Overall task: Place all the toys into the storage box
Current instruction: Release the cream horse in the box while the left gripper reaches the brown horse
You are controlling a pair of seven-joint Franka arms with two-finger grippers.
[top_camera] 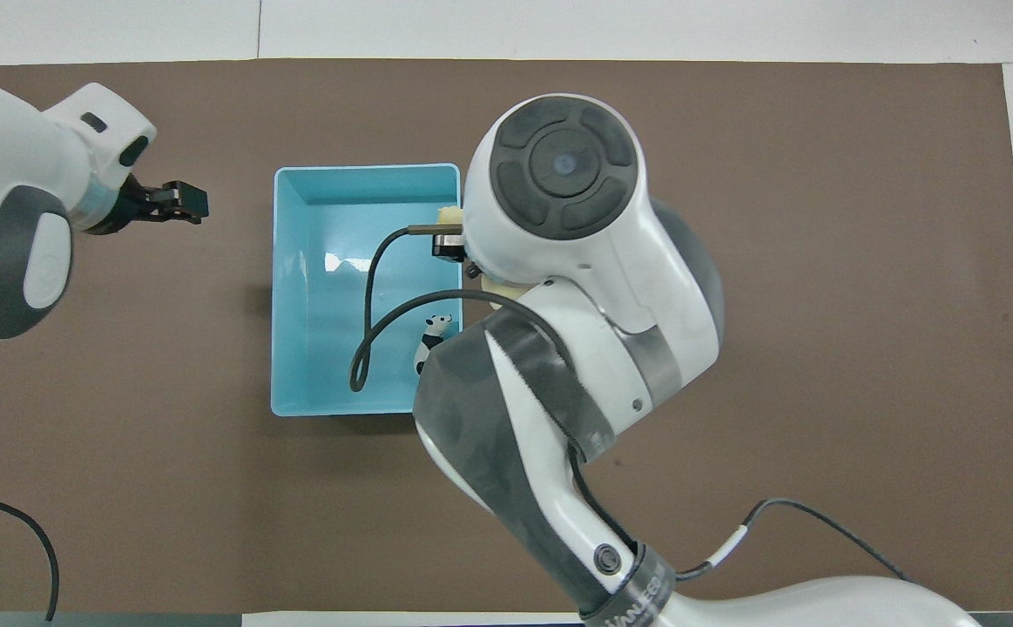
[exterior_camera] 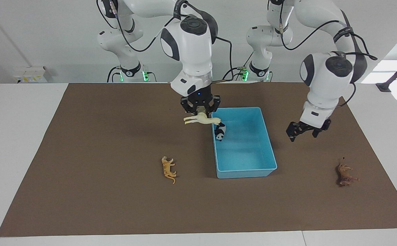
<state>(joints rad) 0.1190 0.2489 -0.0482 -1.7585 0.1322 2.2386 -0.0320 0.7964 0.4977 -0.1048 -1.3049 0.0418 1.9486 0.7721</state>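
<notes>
We see the right tool raised over the wall of the shallow light-blue plastic storage box that faces the right arm's end of the table, its fingers closed on the back of the cream-white plastic horse figurine. The horse hangs level in the air, its head over the box and its hind legs over the brown mat outside it. In the overhead view the right arm hides nearly all of the horse.

The small black-and-white panda figurine lies inside the box, against that same wall, just under the horse's head.

The left tool hangs over the mat between the box and the dark brown lion figurine, fingers spread wide with nothing in them.

The lion lies on the mat toward the left arm's end of the table, well apart from the box. The orange striped tiger figurine lies on the mat toward the right arm's end, farther from the robots than the panda.
</notes>
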